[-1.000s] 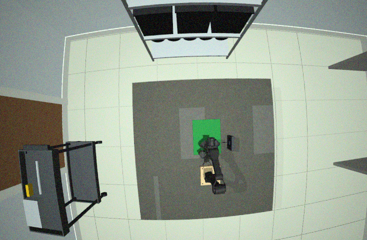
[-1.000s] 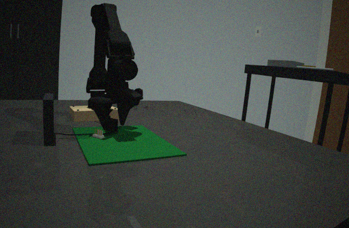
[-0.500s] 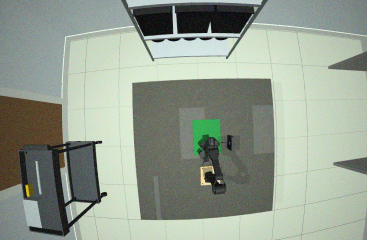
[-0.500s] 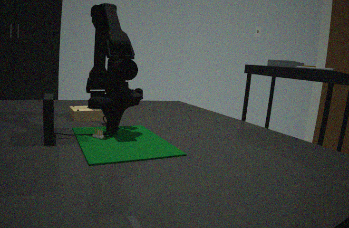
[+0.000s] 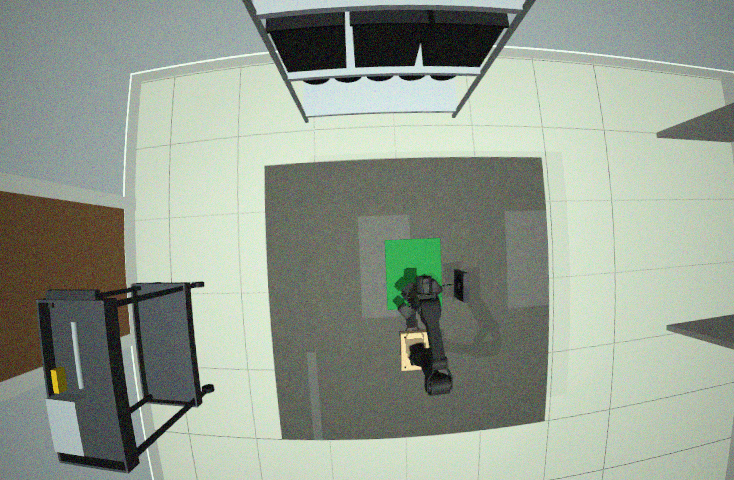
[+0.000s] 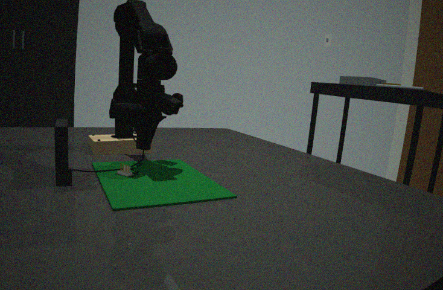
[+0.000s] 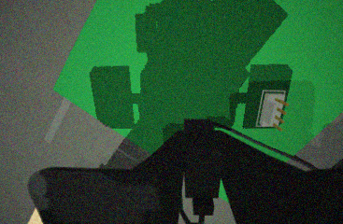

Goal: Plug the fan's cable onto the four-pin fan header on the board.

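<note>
Item, one claw (image 5: 427,285) (image 6: 144,145) (image 7: 198,136): closed on the plug, its fingers drawn in from both sides. Item, one plug (image 7: 202,187): we find it between those fingers, above the board (image 5: 413,254) (image 6: 174,188) (image 7: 319,28) and apart from the header (image 6: 125,173) (image 7: 269,109), which stands off to one side of the claw. The exterior view hides the plug's body from us.

Count: we list one board, one header with four pins (image 6: 127,168) (image 7: 281,111), one cable (image 6: 95,170) (image 7: 267,151), one upright fan block (image 5: 460,285) (image 6: 62,157), one arm (image 5: 433,325) (image 6: 126,64) and one base block (image 5: 405,362) (image 6: 105,147).

Materials and forms: the board is a flat, thin green rectangle, smooth in finish. The header is pale and oblong; its pins are slim and copper-coloured. Plug and claw are black, the plug blocky, the fingers tapering. The cable is thin, dark and curved. We record the base block as tan, wood-like, with dark dots on top, and the tabletop (image 5: 334,396) (image 6: 229,239) as mottled grey.
</note>
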### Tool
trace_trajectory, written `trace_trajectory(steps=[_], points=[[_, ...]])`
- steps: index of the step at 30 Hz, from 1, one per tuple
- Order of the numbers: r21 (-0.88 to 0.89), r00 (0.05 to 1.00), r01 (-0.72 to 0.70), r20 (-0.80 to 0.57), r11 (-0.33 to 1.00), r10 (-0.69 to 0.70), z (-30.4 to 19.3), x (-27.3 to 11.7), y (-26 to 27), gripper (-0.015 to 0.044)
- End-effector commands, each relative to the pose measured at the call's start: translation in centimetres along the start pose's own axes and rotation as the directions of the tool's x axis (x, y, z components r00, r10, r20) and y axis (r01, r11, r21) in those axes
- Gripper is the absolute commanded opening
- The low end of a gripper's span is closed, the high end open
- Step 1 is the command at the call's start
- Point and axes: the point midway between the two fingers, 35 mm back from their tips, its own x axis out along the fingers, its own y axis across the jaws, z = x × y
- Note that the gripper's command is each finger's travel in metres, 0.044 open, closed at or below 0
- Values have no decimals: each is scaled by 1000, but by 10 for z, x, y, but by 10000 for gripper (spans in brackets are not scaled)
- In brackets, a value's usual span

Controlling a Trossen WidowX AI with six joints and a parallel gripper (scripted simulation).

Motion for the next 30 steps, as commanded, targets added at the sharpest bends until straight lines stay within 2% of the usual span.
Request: trace_trajectory(steps=[1, 5, 7, 30], points=[[7, 1000, 1, -7, 1000, -1, 1, -4, -9, 0], [21, 1000, 5, -8, 1000, -5, 0, -3, -67, 0], [24, 1000, 6, -8, 1000, -6, -1, -3, -77, 0], [20, 1000, 6, -8, 1000, -6, 4, -5, -78, 0]])
